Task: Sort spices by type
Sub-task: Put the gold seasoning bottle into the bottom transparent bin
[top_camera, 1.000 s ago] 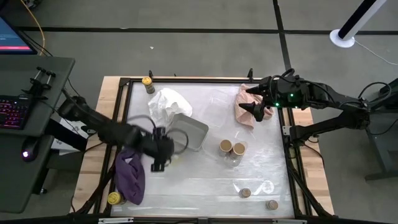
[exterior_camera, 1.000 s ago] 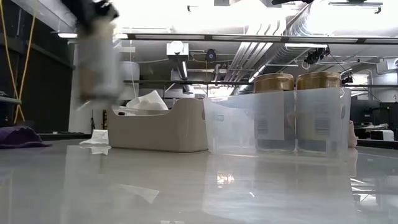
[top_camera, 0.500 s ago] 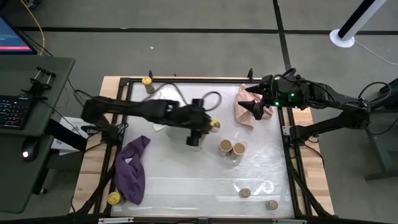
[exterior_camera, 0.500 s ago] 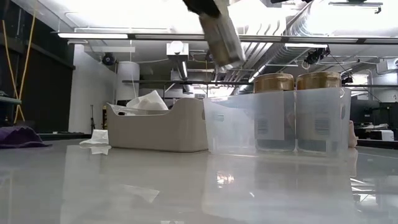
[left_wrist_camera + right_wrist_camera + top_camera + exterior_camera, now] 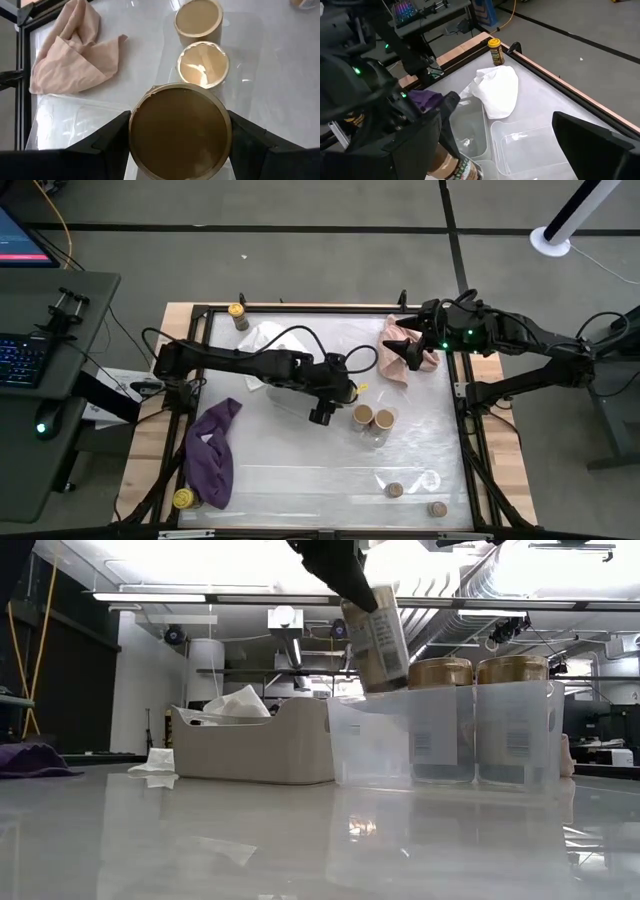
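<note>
My left gripper [image 5: 342, 392] is shut on a tan-topped spice jar [image 5: 378, 640] and holds it in the air at the left side of a clear bin [image 5: 440, 740]. Two more tan-topped jars [image 5: 363, 416] [image 5: 384, 419] stand upright in that bin. A yellow-lidded jar [image 5: 237, 313] stands at the far left corner, another [image 5: 182, 499] at the near left. Two tiny brownish jars [image 5: 395, 490] [image 5: 437, 508] stand near the front edge. My right gripper [image 5: 405, 350] hovers open over the pink cloth [image 5: 398, 350], holding nothing. My left gripper pinches the jar's round wall just below its tan top [image 5: 134, 130], one finger [image 5: 107, 145] on each side. The fingers slant down from the table's left. The jar is lifted clear and tilted, its top toward the wrist, its bottom [image 5: 388, 680] at about the height of the bin's rim.
A grey tray [image 5: 255, 745] sits left of the bin, partly under my left arm. A white cloth [image 5: 265, 340] lies beyond it, and a purple cloth [image 5: 210, 455] lies at the near left. Bare table lies in front of the bin.
My left gripper has carried the jar from beside the purple cloth over the tray toward the table's right, up to the clear bin, rolling its wrist on the way. The jar has stayed in its hold and now hangs tilted.
</note>
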Robot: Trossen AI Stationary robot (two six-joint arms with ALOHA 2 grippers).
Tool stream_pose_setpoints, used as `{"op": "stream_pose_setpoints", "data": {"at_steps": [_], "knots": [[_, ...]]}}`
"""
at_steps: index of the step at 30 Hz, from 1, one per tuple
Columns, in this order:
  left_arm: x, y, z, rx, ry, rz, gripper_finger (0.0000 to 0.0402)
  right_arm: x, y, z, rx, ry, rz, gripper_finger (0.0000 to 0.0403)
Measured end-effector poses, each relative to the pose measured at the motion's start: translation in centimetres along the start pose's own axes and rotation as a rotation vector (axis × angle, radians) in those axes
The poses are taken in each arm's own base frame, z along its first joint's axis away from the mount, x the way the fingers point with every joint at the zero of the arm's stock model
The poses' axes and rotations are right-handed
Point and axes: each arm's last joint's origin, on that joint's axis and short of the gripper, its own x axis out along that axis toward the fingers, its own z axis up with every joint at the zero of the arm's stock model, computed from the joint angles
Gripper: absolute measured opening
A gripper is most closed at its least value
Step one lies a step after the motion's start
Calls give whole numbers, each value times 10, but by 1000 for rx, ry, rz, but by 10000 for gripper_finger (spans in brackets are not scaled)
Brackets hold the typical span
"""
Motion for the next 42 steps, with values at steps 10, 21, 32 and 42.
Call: {"op": "stream_pose_setpoints", "data": {"at_steps": [10, 21, 32, 42], "knots": [[25, -10, -6, 13, 58, -102, 235, 0, 0, 0, 1, 0, 0, 378], [49, -16, -11, 45, 97, -160, 253, 0, 0, 0, 1, 1, -1, 378], [55, -19, -12, 44, 94, -197, 283, 0, 0, 0, 1, 1, -1, 378], [56, -15, -9, -43, 62, -180, 284, 0, 0, 0, 1, 1, -1, 378]]}}
